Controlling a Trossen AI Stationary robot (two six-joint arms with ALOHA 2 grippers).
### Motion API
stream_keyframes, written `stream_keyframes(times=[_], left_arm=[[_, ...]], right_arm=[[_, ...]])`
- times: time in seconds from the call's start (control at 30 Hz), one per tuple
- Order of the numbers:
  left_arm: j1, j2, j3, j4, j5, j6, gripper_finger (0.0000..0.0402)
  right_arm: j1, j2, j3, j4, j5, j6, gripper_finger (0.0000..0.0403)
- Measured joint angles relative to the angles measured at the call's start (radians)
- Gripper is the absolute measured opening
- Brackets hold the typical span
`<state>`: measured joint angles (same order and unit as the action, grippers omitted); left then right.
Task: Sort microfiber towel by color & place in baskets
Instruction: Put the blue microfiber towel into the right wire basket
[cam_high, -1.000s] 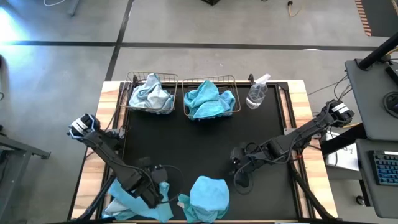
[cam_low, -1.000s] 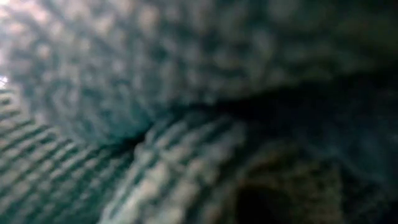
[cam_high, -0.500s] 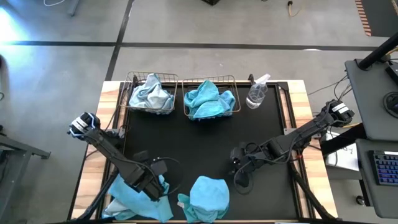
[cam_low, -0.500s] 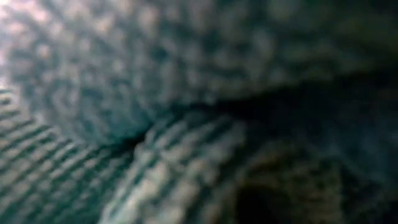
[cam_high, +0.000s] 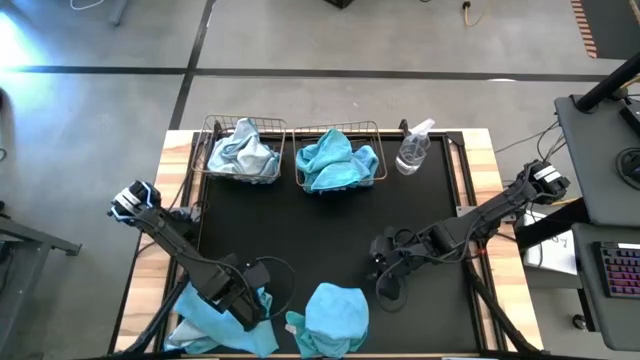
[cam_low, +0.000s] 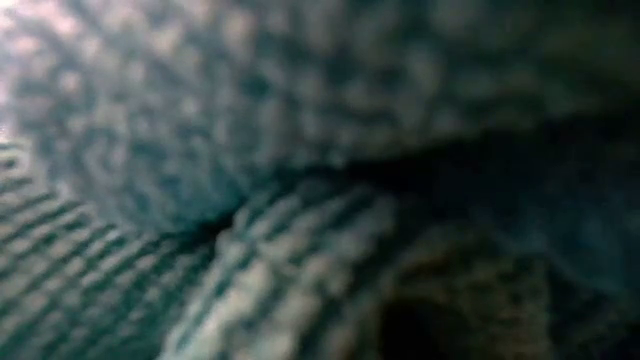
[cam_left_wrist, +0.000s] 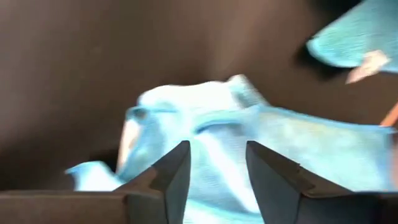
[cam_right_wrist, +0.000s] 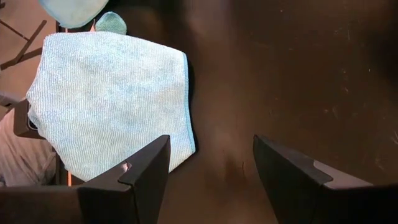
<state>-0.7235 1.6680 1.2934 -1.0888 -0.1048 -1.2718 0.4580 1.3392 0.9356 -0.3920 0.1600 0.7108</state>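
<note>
One camera looks straight down on the whole table. The low one is pressed against cloth. Both wrist cameras look closely at towels.

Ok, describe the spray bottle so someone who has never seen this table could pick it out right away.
Start at the black mat on the table and look along its far edge, where two wire baskets sit side by side. The spray bottle is just right of the basket holding turquoise towels, near the mat's far right corner. It is the only clear, hard thing there, with a white trigger head; everything else nearby is cloth or mesh.
</note>
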Motion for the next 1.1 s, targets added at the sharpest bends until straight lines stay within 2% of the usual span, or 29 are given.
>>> stream_keyframes(times=[0.23, 0.47, 0.73, 0.97, 1.1], left_arm=[[-0.002, 0.022, 0.0, 0.128, -0.011, -0.006, 0.0187], [-0.002, 0.126, 0.0, 0.007, 0.022, -0.049, 0.0213], [-0.004, 0.213, 0.0, -0.031, 0.121, -0.048, 0.0217], [-0.011, 0.252, 0.0, -0.025, 0.127, -0.041, 0.0217], [-0.011, 0.263, 0.0, -0.02, 0.153, -0.018, 0.0194]], right_arm=[[0.0, 0.0, 0.0, -0.001, 0.0, -0.051, 0.0224], [0.0, 0.0, 0.0, -0.005, -0.001, -0.109, 0.0224], [0.0, 0.0, 0.0, -0.009, -0.001, -0.128, 0.0224], [0.0, 0.0, 0.0, -0.015, 0.0, -0.128, 0.0224], [0.0, 0.0, 0.0, -0.015, 0.001, -0.128, 0.0224]])
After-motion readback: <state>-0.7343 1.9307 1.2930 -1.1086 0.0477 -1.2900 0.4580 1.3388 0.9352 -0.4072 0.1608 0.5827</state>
